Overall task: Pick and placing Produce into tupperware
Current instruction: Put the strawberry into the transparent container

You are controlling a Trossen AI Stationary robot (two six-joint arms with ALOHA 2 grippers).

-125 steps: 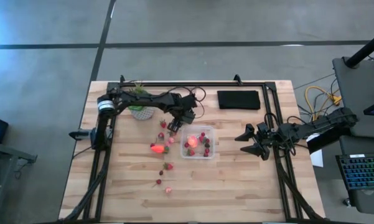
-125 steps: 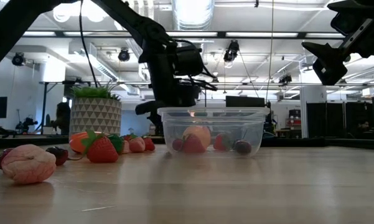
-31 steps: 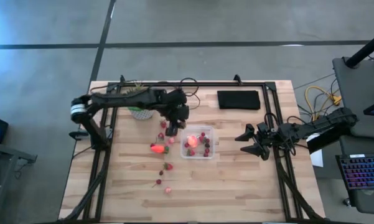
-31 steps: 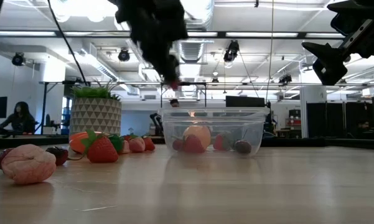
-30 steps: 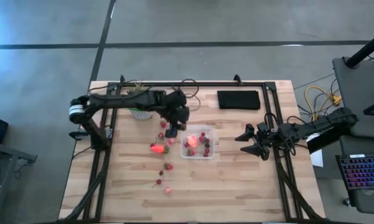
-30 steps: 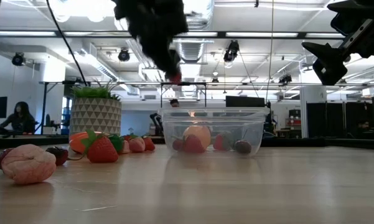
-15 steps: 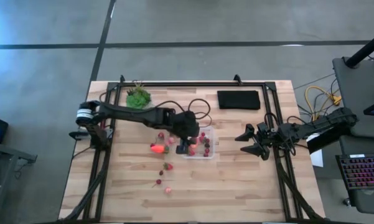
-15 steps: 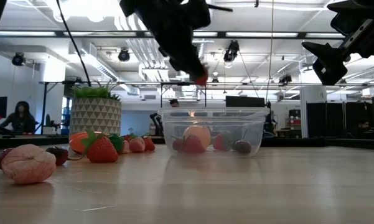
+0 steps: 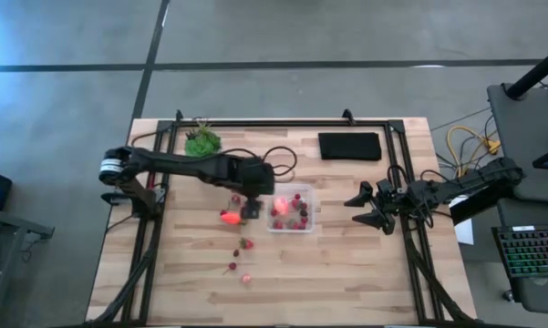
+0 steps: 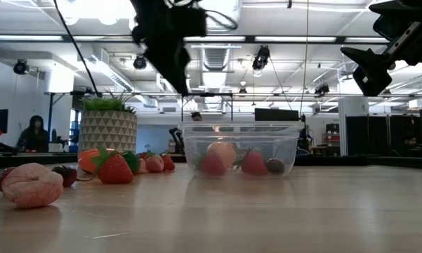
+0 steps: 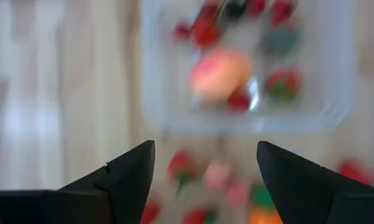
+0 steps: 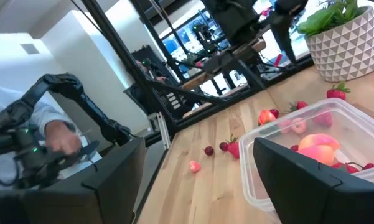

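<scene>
Since half a second ago the left gripper (image 9: 251, 211) has shifted from above the tupperware (image 9: 291, 210) to just beside its left edge, fingers now spread apart and empty; the tupperware holds the pink-red fruit (image 10: 221, 151) and several berries; loose berries (image 9: 246, 243) lie left of it; the right gripper (image 9: 369, 208) hangs open, well apart.

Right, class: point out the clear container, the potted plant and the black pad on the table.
clear container (image 10: 240, 147): low view, its front wall.
potted plant (image 10: 108, 130): low view, the patterned pale pot.
black pad (image 9: 350, 146): high view, the middle of its top.
</scene>
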